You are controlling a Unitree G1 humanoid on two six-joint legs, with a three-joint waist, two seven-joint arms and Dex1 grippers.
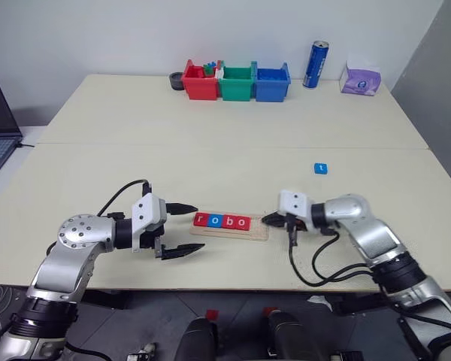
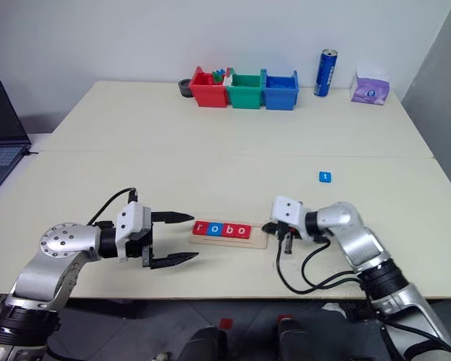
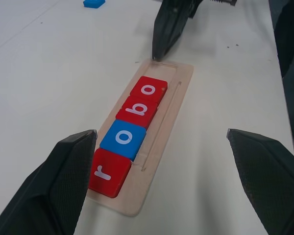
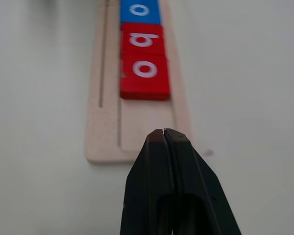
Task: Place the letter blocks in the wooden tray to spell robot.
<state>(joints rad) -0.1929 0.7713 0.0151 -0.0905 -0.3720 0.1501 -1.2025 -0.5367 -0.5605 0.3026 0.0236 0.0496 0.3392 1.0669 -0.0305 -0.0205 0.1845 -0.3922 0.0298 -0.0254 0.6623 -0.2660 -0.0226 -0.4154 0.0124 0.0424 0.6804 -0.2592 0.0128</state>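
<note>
The wooden tray is lying near the table's near edge, holding four letter blocks reading "robo". A fifth blue block is sitting well apart, far right. The left gripper is standing wide open; the right gripper is pinching closed, empty, at the tray's right end.

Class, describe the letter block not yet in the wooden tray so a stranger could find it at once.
Start at the wooden tray near the table's front edge, holding four blocks. Look beyond its right end, toward the blue can. The lone blue block lies flat on bare table, apart from everything.
</note>
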